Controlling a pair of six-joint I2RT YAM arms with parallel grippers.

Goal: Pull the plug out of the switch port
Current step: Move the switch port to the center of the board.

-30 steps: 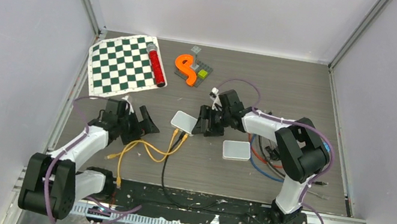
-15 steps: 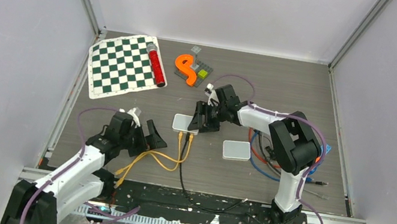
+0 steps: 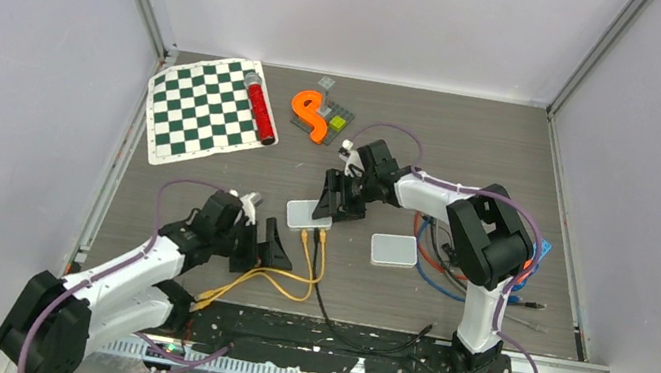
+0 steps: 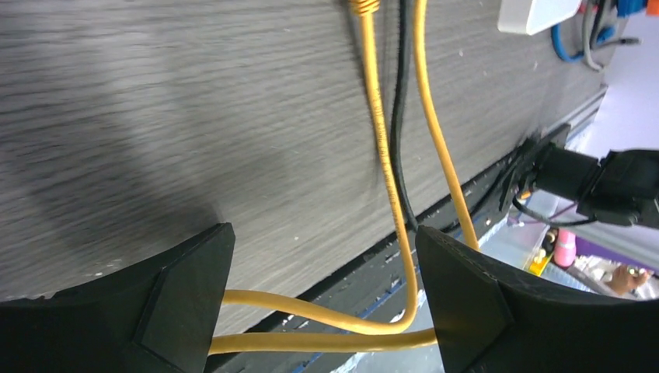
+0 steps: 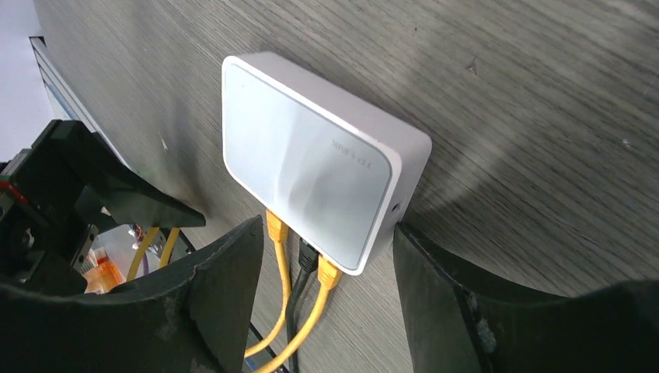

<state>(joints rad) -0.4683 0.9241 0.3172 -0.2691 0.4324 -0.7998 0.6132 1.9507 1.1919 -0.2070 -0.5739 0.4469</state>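
Top external view: the switch (image 3: 305,212) lies on the table (image 3: 516,147) between the two arms, its ports facing the near edge, with the right gripper (image 3: 334,202) at its far end and the left gripper (image 3: 280,251) nearer the bases, over the trailing leads

Right wrist view: the right gripper is closed about the port-side corner of the switch, one fingertip against each flank, apparently as a brace. Two yellow plugs (image 5: 276,224) and a black plug (image 5: 305,250) are all seated in the ports, just beside one finger.

Left wrist view: the left gripper has its jaws spread and clamps nothing. It hangs low over the yellow cables (image 4: 381,155) and the black cable (image 4: 400,140), well down the leads from the ports.

Hazards, as judged:
- (a) Jaws closing here would take cord, not plug body. With any latch unpressed, a pull would strain the lead or drag the switch out of the brace.
- (b) Several strands run between the jaws, so more than one, or the wrong one, may be caught. Which plug is meant cannot be told.
- (c) The corner hold looks slight, and an off-axis tug could pivot the switch free.
- (d) One finger of the right gripper crowds the nearest yellow plug, leaving little room for the left jaws, so the grippers could collide
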